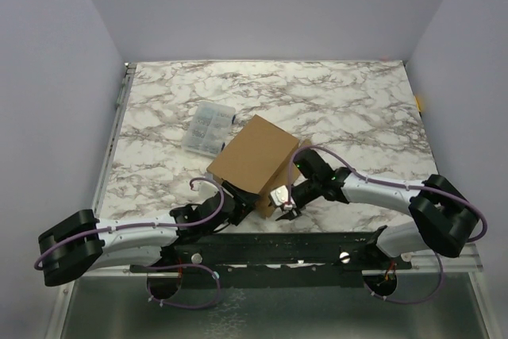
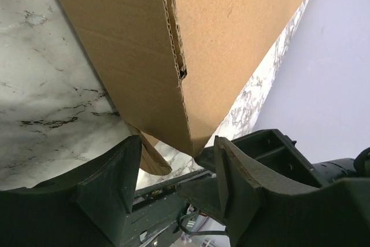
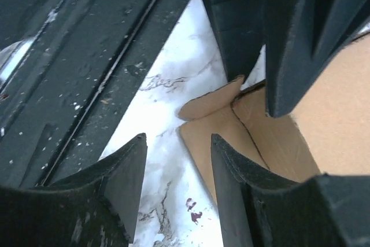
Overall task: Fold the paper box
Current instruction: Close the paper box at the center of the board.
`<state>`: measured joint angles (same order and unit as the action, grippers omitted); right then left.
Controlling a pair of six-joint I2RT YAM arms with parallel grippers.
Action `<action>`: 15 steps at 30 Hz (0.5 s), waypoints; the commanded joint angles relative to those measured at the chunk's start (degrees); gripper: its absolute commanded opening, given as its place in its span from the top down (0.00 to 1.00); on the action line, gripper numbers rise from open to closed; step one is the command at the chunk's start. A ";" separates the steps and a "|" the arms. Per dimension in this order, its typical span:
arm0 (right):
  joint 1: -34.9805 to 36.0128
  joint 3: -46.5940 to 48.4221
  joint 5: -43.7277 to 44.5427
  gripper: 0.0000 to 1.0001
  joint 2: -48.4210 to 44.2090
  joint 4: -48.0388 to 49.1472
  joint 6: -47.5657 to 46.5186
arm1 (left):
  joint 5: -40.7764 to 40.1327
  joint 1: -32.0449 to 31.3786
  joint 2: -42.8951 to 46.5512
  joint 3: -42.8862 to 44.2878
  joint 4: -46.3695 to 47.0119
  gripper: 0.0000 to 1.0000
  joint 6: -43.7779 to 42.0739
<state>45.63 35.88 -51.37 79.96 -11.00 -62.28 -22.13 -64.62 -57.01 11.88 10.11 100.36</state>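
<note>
paper box (image 1: 255, 156): tilted, on marble table (image 1: 357, 109), between both grippers | left gripper (image 2: 176, 146): released, fingers apart, box's lower corner between them | right gripper (image 3: 178, 140): released, over bare marble, box flap just beside | clear case (image 1: 208, 127): near box

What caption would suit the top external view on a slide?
Left claw and right claw at the near edge of the paper box on the marble table.
</note>
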 commanded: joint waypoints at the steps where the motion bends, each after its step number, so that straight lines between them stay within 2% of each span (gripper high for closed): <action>1: 1.29 -1.08 7.07 0.49 0.57 10.01 9.77 | -1.89 0.17 -0.47 1.28 1.06 0.41 3.40; 5: 1.92 -1.46 8.87 0.51 0.22 13.20 16.19 | -2.38 0.15 -0.29 0.87 1.52 0.41 4.20; 15: 6.72 -1.21 10.35 0.51 1.82 12.34 21.24 | -2.08 0.16 -2.17 1.30 4.54 0.41 5.25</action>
<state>50.57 34.70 -43.66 80.29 0.23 -44.91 -22.59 -64.58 -58.57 11.90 12.19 103.70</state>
